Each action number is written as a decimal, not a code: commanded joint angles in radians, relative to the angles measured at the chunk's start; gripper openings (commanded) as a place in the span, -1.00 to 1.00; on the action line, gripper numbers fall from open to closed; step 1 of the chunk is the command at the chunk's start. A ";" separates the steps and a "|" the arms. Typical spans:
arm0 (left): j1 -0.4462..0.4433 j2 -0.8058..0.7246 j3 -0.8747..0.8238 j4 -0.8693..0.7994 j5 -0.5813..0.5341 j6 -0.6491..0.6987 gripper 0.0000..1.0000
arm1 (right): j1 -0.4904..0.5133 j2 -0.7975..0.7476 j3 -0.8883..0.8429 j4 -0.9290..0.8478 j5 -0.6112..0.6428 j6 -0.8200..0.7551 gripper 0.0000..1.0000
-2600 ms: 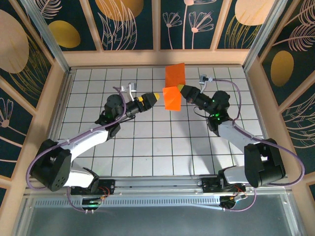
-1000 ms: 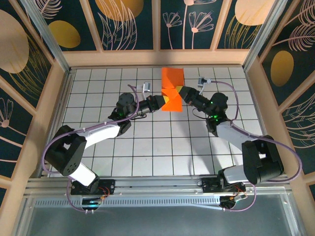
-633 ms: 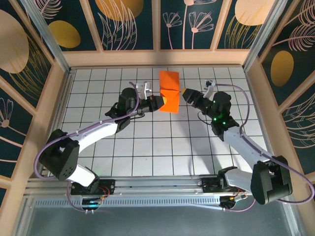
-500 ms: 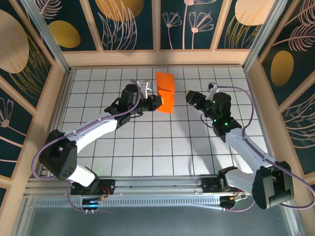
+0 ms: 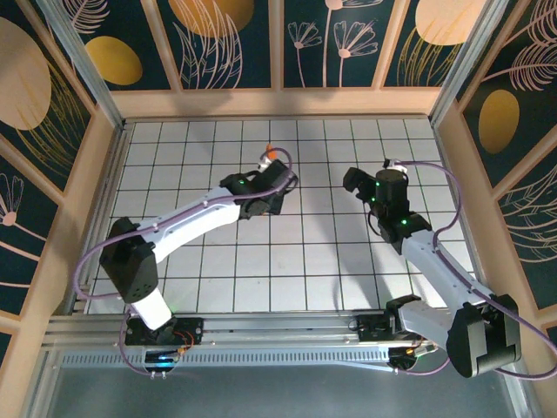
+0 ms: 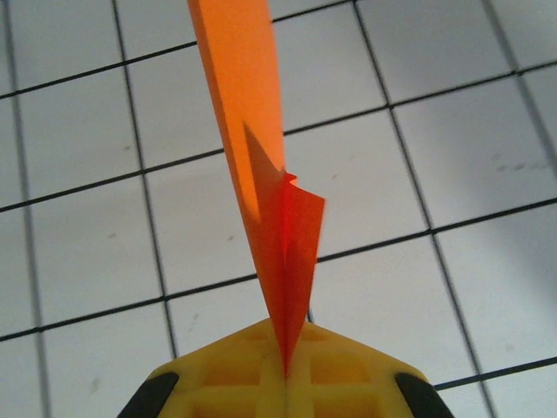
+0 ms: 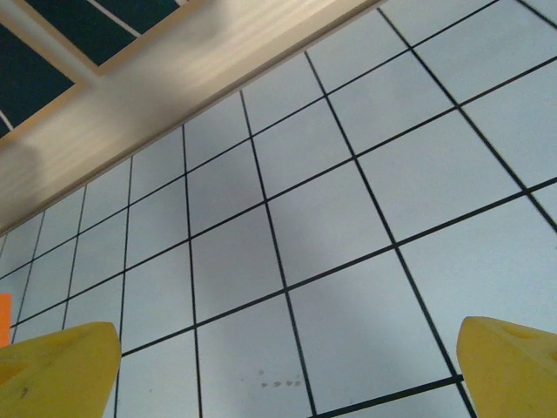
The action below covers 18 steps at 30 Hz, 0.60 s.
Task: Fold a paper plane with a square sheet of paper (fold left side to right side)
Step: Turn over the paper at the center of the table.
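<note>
ok so here's where it's at. The left gripper (image 6: 285, 370) is clamped tight on the orange paper (image 6: 248, 131). On the left wrist cam the two yellow fingers (image 6: 226, 383) meet at 6 o'clock with the sheet pinched right in the seam between them. From there the paper runs up toward 11-12 o'clock and off the top of the picture. You're basically looking at it edge-on, so it reads as a long, narrow orange band. There's a darker, redder folded layer with a little jagged corner sticking out toward 3 o'clock, about halfway up. The paper seems lifted off the white grid table (image 6: 452, 113) rather than lying flat on it, though I can't tell if the far end touches down.

From the overhead cam, the left gripper (image 5: 280, 180) sits a bit toward 12 o'clock from the middle of the table (image 5: 261, 261). A tiny sliver of orange (image 5: 272, 150) pokes out at its 12 o'clock side.

The right gripper (image 5: 352, 180) is off at 3 o'clock from the left one, well apart from it. Its claw is spread wide with nothing in it. On the right wrist cam, the yellow fingertips (image 7: 57, 366) sit at the two bottom corners, with bare tiles between them and the wooden rim (image 7: 174, 78) up at 11 o'clock.
</note>
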State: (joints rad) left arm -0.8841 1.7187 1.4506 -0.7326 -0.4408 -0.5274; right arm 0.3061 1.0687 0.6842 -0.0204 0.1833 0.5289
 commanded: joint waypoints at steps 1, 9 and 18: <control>-0.050 0.086 0.060 -0.268 -0.208 -0.062 -1.00 | -0.017 -0.015 -0.015 -0.016 0.047 -0.007 0.98; -0.101 0.203 0.071 -0.367 -0.315 -0.255 -1.00 | -0.028 -0.008 -0.026 -0.015 0.033 -0.003 0.99; -0.104 0.301 0.038 -0.238 -0.202 -0.298 -1.00 | -0.034 -0.004 -0.028 -0.014 0.016 -0.005 0.99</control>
State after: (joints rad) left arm -0.9821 1.9804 1.5051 -1.0054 -0.6819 -0.7845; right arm 0.2821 1.0687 0.6712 -0.0345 0.1898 0.5289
